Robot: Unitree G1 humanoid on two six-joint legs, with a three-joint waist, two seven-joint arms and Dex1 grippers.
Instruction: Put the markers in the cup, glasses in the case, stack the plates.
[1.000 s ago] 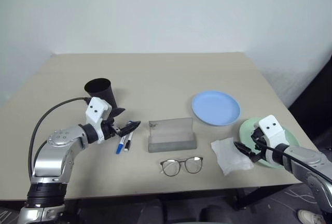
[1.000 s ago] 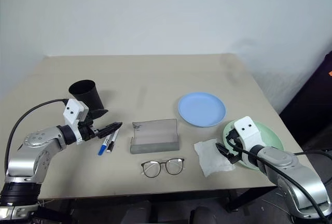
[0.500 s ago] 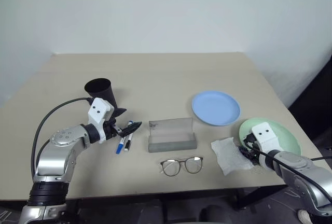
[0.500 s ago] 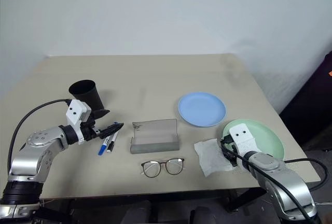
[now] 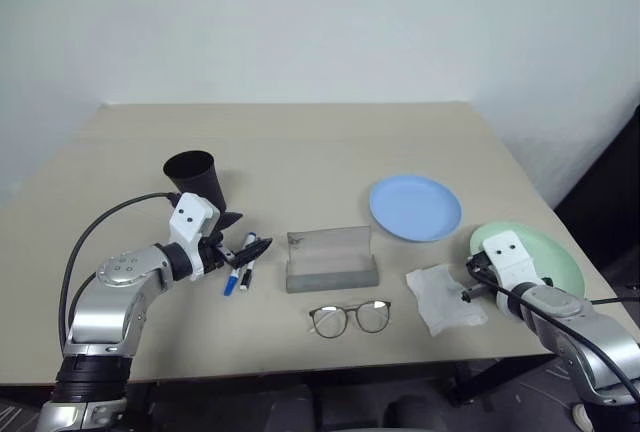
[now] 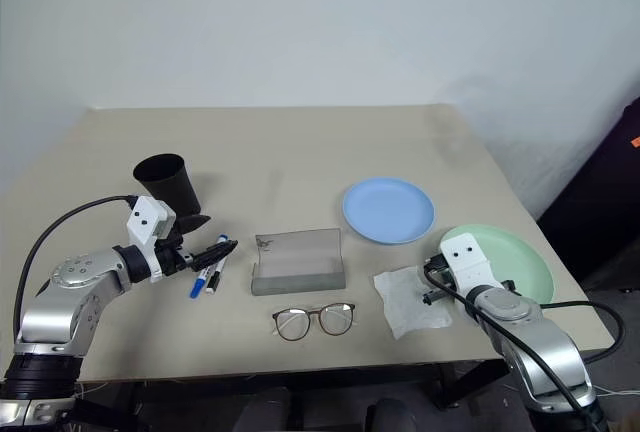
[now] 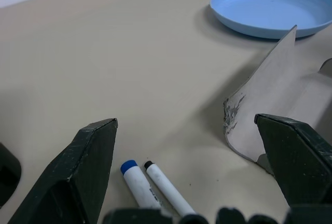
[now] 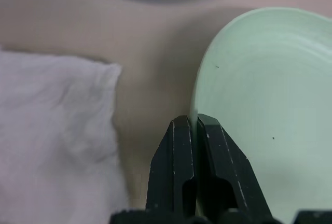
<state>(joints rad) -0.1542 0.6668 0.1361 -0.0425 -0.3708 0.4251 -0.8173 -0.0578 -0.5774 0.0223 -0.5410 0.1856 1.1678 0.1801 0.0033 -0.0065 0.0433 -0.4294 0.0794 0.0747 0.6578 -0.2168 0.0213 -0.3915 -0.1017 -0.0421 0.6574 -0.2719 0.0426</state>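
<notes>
Beside the grey case point(image 5: 331, 262), seen from the head, lie the markers point(image 5: 240, 264), with the left gripper point(image 5: 247, 250) spread wide above them. Up close from the right wrist, the right gripper point(image 8: 194, 130) pinches the mint green plate point(image 8: 264, 105) at its rim.

You find no text, label, brand, number or sign that can be read on anything lying on the worktop point(image 5: 320, 152) here.
</notes>
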